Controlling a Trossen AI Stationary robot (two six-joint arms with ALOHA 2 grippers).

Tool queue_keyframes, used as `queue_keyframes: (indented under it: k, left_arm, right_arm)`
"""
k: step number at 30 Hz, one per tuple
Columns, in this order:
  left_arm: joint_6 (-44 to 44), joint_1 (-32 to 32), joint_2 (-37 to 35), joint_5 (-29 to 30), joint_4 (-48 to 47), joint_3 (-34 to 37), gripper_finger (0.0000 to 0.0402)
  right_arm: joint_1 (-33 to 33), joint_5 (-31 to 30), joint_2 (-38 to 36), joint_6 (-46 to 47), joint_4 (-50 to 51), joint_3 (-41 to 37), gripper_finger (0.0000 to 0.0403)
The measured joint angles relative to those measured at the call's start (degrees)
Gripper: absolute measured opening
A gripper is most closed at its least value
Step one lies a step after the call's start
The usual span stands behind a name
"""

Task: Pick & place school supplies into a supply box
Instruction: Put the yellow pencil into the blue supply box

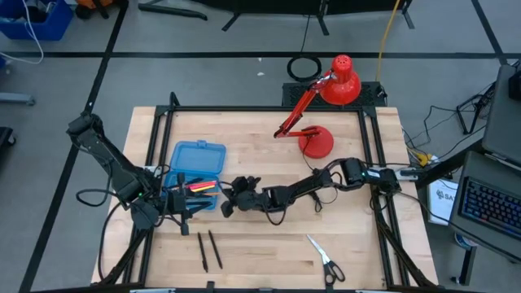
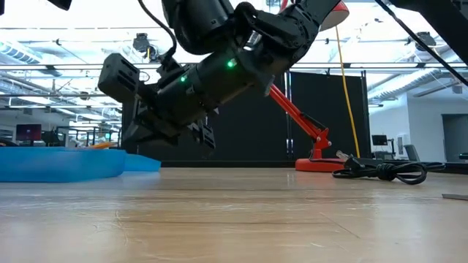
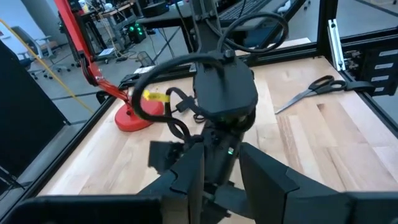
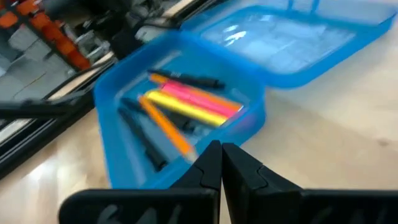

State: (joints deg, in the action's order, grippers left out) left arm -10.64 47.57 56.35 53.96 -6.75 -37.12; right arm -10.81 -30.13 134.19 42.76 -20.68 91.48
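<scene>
The blue supply box (image 1: 198, 168) lies open at the table's left middle, its lid (image 4: 298, 40) folded back toward the far side. Pink, yellow, orange and black pens (image 4: 186, 102) lie in its tray (image 1: 201, 189). My right gripper (image 4: 222, 163) is shut and empty, just right of the tray's near corner (image 1: 230, 201). My left gripper (image 1: 186, 205) is open at the box's near edge, with nothing between its fingers (image 3: 186, 180). Two black pens (image 1: 207, 249) and the scissors (image 1: 326, 259) lie flat on the table near the front edge.
A red desk lamp (image 1: 319, 130) stands at the far right of the table, its base (image 2: 318, 162) on the wood. A black cable (image 2: 380, 172) lies beside it. Bare wood lies between the box, the two pens and the scissors.
</scene>
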Motion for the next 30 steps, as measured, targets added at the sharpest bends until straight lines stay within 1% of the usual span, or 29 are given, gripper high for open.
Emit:
queue_keyframes:
  k: [3, 6, 14, 16, 18, 20, 22, 23, 26, 27, 28, 30]
  left_arm:
    - [0.27, 0.0, 0.0, 0.0, 0.54, 0.0, 0.0106]
    - [0.5, 0.0, 0.0, -0.03, 0.53, 0.0, 0.0106]
    - [0.94, 0.0, 0.0, -0.03, 0.51, 0.0, 0.0106]
    - [0.97, 0.01, 0.0, 0.0, 0.51, 0.0, 0.0106]
    - [0.99, -0.1, 0.0, -0.02, 0.52, 0.0, 0.0106]
    - [0.99, -0.42, 0.0, -0.07, 0.53, 0.0, 0.0106]
    - [0.97, -0.76, 0.0, -0.13, 0.48, 0.0, 0.0106]
    - [0.89, -0.91, 0.05, -0.26, 0.46, 0.0, 0.0106]
    - [0.64, -1.47, 0.68, -1.81, 0.49, 0.0, 0.0106]
    - [0.64, -1.58, 0.87, -2.39, 0.49, 0.0, 0.0106]
    - [0.64, -1.69, 1.11, -2.82, 0.52, 0.0, 0.0106]
    - [0.64, -1.81, 1.7, -3.39, 0.56, 0.0, 0.0106]
  right_arm:
    - [-0.02, 2.22, 0.0, 1.2, 0.79, 0.0, 0.0]
    - [0.07, 1.96, 0.0, 1.99, 2.64, 0.0, 0.0]
    - [0.27, 2.35, -0.02, 1.56, 0.88, 0.02, 0.0]
    - [0.48, 3.72, -0.02, 1.55, 0.26, 0.02, 0.0]
    - [0.89, 7.47, -0.02, 1.4, -1.63, 0.02, 0.0]
    - [1.22, 11.51, 0.68, -1.09, -6.76, 0.02, 0.0]
    - [1.23, 13.07, 0.79, -2.11, -9.43, 0.0, 0.0]
    - [1.17, 13.0, 0.79, -2.33, -9.78, 0.02, 0.0]
    - [0.79, 8.02, 0.78, -5.27, -8.75, 0.02, 0.0]
    - [0.58, 7.94, 0.8, -6.56, -8.75, 0.0, 0.0]
    - [0.55, 9.12, 0.83, -8.09, -9.0, 0.0, 0.0]
    - [0.57, 14.36, 0.59, -12.77, -9.56, 0.0, 0.0]
